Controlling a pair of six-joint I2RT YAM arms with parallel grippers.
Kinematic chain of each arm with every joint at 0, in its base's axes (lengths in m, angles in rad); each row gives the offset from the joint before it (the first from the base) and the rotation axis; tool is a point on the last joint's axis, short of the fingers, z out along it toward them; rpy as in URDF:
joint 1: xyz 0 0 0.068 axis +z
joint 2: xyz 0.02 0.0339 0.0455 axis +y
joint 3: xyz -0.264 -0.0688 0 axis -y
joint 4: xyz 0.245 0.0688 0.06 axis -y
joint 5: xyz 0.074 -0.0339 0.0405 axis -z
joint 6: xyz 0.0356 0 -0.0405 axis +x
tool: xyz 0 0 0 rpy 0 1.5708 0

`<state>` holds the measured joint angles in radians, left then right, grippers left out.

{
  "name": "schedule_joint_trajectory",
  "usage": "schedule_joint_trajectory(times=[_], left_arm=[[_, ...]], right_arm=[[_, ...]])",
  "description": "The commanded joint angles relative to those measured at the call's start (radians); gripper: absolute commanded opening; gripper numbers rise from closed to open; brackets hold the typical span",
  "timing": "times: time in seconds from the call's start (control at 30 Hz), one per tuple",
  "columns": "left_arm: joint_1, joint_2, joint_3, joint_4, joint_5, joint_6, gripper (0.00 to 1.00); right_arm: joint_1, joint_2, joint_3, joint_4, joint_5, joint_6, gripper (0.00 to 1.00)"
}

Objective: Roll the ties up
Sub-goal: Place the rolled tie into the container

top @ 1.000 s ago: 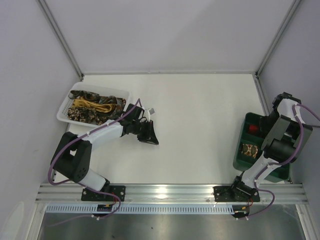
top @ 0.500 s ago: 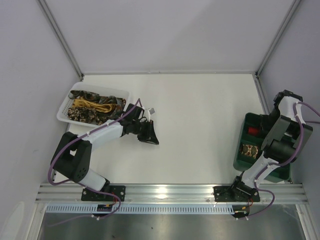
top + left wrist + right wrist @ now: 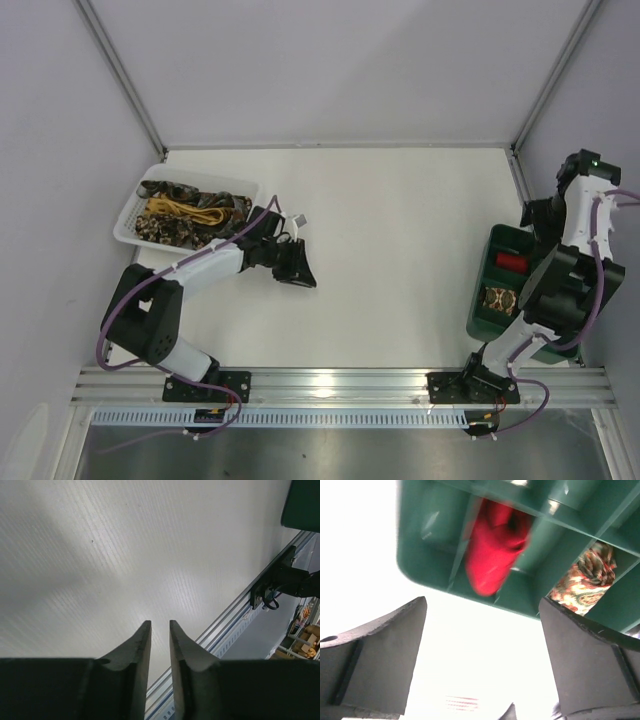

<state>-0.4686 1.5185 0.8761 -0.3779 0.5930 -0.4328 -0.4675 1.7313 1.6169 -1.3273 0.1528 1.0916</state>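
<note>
The rolled bright red fabric tie (image 3: 492, 550) sits in a compartment of the green plastic tray (image 3: 430, 545). The right hand (image 3: 482, 630) gapes empty near the tray; the left hand (image 3: 160, 625), well apart from it, is barely parted and empty. Unheld, the roll could spring loose.

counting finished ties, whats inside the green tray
The green tray holds a red tie in one compartment, a patterned one in the next; the right arm hides the rest.

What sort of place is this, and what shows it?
Probably a robotics lab test cell: the left arm and right arm bolted to a metal rail, bare panel walls, ties in a basket.
</note>
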Motion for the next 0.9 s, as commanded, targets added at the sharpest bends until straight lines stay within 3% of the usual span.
schedule_joint_trajectory(times=[0.0, 0.17, 0.23, 0.33, 0.4, 0.63, 0.87], left_arm=[[0.024, -0.037, -0.019, 0.014, 0.06, 0.04, 0.31], [0.051, -0.079, -0.029, 0.025, 0.132, 0.039, 0.54], [0.061, -0.093, -0.028, 0.019, 0.133, 0.032, 0.57], [0.062, -0.126, -0.029, 0.011, 0.128, 0.02, 0.65], [0.062, -0.155, -0.055, 0.034, 0.136, -0.023, 1.0], [0.062, -0.244, -0.127, 0.056, 0.079, -0.141, 1.0], [0.061, -0.386, -0.218, 0.137, 0.004, -0.267, 1.0]], right_arm=[[0.174, -0.049, 0.194, -0.101, 0.083, -0.191, 1.0], [0.464, -0.05, 0.256, -0.102, 0.192, -0.366, 1.0], [0.603, -0.073, 0.201, -0.053, 0.18, -0.401, 1.0], [0.716, -0.14, 0.106, 0.063, 0.142, -0.478, 1.0], [0.811, -0.212, -0.012, 0.155, 0.103, -0.516, 1.0], [0.851, -0.43, -0.402, 0.385, -0.106, -0.539, 1.0], [0.856, -0.509, -0.587, 0.477, -0.121, -0.573, 1.0]])
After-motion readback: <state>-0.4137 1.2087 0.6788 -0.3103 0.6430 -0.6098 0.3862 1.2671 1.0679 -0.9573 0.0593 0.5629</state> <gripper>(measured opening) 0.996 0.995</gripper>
